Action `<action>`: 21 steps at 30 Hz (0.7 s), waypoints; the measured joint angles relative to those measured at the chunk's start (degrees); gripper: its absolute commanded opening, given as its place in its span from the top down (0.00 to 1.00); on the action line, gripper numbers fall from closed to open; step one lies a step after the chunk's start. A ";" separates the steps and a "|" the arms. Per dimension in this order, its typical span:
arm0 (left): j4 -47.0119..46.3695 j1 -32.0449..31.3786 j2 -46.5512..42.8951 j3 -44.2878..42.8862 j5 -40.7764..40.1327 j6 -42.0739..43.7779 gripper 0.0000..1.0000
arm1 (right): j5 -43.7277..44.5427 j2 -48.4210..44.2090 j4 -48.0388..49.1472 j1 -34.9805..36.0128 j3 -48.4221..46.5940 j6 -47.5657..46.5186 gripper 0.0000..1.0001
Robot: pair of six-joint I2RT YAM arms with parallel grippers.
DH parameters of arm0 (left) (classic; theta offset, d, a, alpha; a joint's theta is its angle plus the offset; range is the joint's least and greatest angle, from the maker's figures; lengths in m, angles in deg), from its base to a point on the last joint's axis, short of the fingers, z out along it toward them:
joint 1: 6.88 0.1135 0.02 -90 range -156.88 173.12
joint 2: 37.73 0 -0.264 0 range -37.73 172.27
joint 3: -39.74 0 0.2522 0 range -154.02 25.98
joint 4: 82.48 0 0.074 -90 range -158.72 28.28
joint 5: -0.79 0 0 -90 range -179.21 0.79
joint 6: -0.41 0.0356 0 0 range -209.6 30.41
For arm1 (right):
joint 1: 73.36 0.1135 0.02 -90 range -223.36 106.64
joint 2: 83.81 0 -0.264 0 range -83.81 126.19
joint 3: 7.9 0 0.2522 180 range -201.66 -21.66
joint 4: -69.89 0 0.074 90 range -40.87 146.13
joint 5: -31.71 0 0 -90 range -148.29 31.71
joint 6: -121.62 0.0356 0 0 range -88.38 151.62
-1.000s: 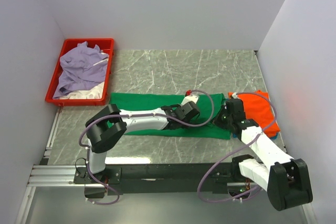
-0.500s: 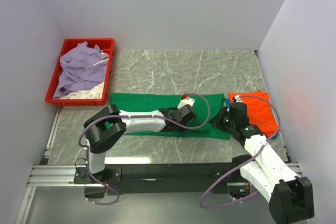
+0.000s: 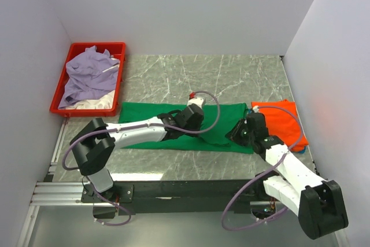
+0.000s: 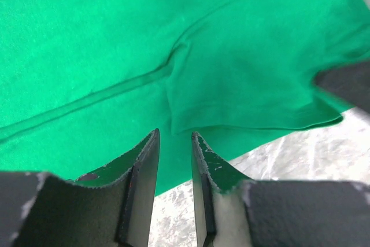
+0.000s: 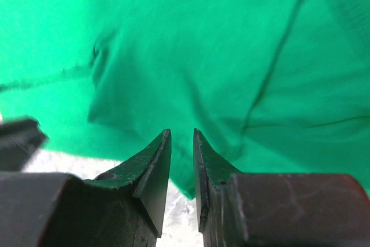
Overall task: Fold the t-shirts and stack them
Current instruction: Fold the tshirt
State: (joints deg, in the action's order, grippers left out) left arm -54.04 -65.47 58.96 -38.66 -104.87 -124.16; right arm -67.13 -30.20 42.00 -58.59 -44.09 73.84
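A bright green t-shirt [image 3: 150, 114] lies flat in a long folded strip across the middle of the table. My left gripper [image 3: 193, 121] hovers over its right half, jaws a narrow gap apart with nothing between them; the left wrist view [image 4: 174, 134] shows green cloth [image 4: 115, 39] and a sleeve fold just ahead. My right gripper [image 3: 236, 133] is at the shirt's right end, also narrowly open and empty, over the near hem [image 5: 182, 131] of the green cloth [image 5: 191, 39]. A folded orange t-shirt [image 3: 283, 121] lies to the right.
A red tray [image 3: 98, 46] at the back left holds a crumpled lavender t-shirt [image 3: 87, 73] over a white one [image 3: 95, 103]. White walls close in the table on three sides. The marble table [image 3: 231, 73] shows behind the green shirt.
Both grippers have moved left along the green shirt. The right gripper is still over the green shirt's right end.
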 measured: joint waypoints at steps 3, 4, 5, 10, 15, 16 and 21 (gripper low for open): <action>-1.36 2.54 -0.72 1.20 2.82 -0.94 0.69 | 0.68 0.00 1.75 3.91 2.12 2.12 0.71; -1.88 3.56 -0.74 1.79 3.74 -1.29 0.69 | 0.98 0.00 1.90 5.16 2.86 2.82 0.71; -1.99 4.46 -0.74 2.34 4.44 -1.64 0.69 | 1.27 0.00 1.99 6.14 3.67 3.50 0.72; -2.62 8.22 -0.74 5.35 7.15 -3.76 0.70 | 2.16 -0.13 1.99 8.20 5.86 6.03 0.72; -3.67 10.25 -1.40 9.07 9.40 -5.57 0.70 | 2.51 -3.43 0.31 8.35 5.86 7.23 0.72; -3.67 10.56 -1.64 9.53 9.49 -5.66 0.70 | 2.93 -4.55 -0.68 8.35 5.62 7.32 0.72; -3.23 11.17 -3.91 10.99 8.55 -6.03 0.71 | 6.56 -6.14 -5.09 8.35 0.33 7.26 0.71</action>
State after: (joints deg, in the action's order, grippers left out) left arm -57.28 -54.30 55.05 -27.66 -96.32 -130.19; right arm -60.58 -36.35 36.91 -50.24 -43.77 81.10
